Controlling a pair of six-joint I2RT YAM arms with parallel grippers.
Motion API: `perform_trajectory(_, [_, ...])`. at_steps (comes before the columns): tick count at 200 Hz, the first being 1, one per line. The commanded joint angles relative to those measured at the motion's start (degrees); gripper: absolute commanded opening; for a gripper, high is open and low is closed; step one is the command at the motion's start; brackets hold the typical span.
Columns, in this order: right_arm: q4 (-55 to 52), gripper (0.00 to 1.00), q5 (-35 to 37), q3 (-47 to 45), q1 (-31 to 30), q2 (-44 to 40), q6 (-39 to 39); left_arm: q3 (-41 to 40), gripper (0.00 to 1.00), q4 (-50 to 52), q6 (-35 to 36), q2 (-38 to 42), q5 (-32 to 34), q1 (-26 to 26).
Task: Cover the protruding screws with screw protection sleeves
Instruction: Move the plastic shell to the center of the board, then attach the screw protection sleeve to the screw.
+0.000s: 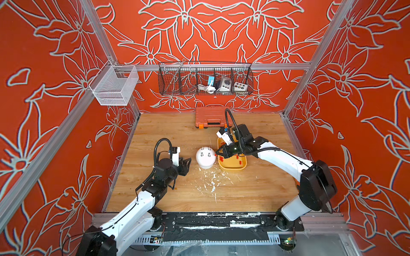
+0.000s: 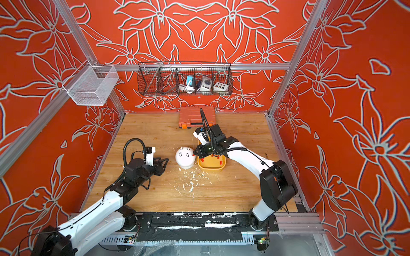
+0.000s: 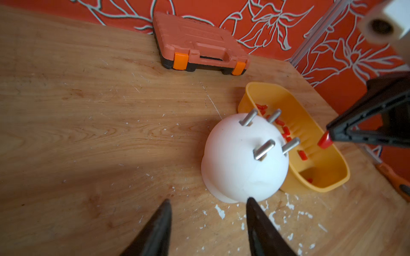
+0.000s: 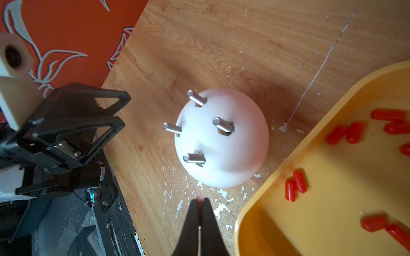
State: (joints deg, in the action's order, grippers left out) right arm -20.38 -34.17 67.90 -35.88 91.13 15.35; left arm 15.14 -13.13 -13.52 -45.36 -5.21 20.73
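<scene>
A white dome (image 1: 205,157) (image 4: 224,141) stands mid-table with several bare grey protruding screws (image 3: 264,149) (image 4: 223,125) sticking up out of it. My right gripper (image 4: 200,200) (image 1: 216,154) hovers at the dome's right side, between dome and yellow tray (image 1: 233,167) (image 4: 266,199). It is shut on one red screw protection sleeve (image 3: 324,141), which pokes out past the tips. More sleeves (image 4: 355,133) (image 3: 301,155) lie loose in the tray. Left of the dome my left gripper (image 3: 208,201) (image 1: 188,163) is open and empty, a short gap away from it.
An orange tool case (image 1: 210,117) (image 3: 199,46) lies at the back wall. An orange-handled screwdriver (image 3: 395,179) rests right of the tray. White flecks (image 1: 213,181) litter the wood in front of the dome. A wire basket (image 1: 205,79) hangs on the back rail.
</scene>
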Motion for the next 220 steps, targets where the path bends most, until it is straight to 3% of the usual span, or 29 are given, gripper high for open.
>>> perform_trajectory(1, [0.86,0.00,1.98,2.38,-1.57,1.11,-1.38,-4.01,0.59,-2.37,4.54,3.35,-1.75,0.28])
perform_trajectory(45, [3.80,0.00,4.39,2.68,-4.07,1.12,-1.79,-5.03,0.61,-2.18,5.16,7.69,0.21,0.28])
perform_trajectory(125, [4.61,0.00,10.38,3.83,-5.42,2.56,-2.39,-4.83,0.62,-2.03,4.99,7.48,0.69,0.34])
perform_trajectory(220, [4.56,0.00,8.51,4.96,-5.65,3.97,-2.08,-4.64,0.63,-2.59,4.99,6.63,0.91,0.30])
